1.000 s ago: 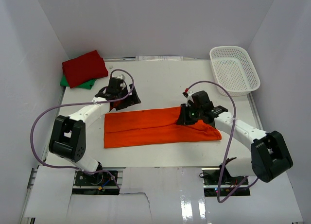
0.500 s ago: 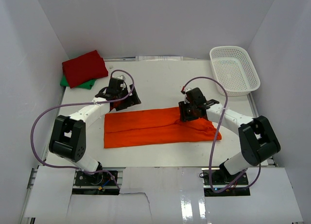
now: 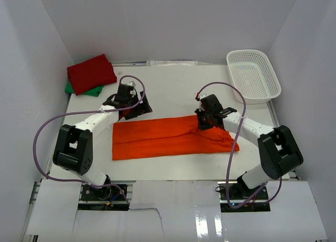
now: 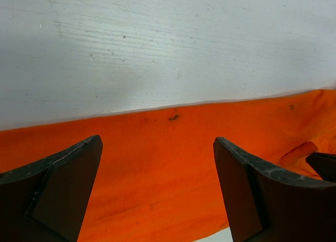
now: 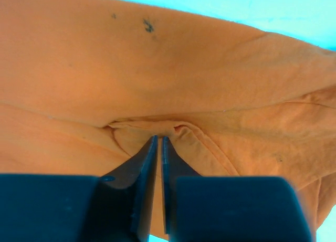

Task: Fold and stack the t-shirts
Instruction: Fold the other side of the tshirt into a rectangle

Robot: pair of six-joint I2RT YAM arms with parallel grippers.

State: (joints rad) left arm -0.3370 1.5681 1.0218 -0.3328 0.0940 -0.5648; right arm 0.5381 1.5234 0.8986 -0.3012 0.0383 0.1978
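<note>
The right gripper (image 5: 159,138) has its 2 fingers (image 5: 139,168) drawn almost together, with only a thin slit between them. Their tips are over a small raised pucker of the orange t-shirt (image 5: 173,74), and the cloth gathers into short creases that run out from the tips on both sides. In the top view this gripper (image 3: 207,124) sits low on the right part of the shirt, near its far edge.

The left gripper (image 4: 157,142) has its 2 fingers (image 4: 58,189) spread as wide as they go and holds nothing. They straddle a flat stretch of orange cloth just inside the shirt's far hem. The tips do not touch the cloth. Beyond the hem lies the bare white table (image 4: 168,48). From above, this gripper (image 3: 134,112) is at the shirt's far left corner.

The orange t-shirt (image 3: 157,137) lies as 1 long band from left to right across the near middle of the table (image 3: 173,82), with a lengthwise crease along it and its right end rumpled.

At the far left corner the red t-shirt (image 3: 91,73) lies folded on top of the green t-shirt (image 3: 79,88), which shows only as a strip at the near edge. Both are well apart from the 2 grippers.

A white mesh basket (image 3: 253,52) stands at the far right corner.
</note>
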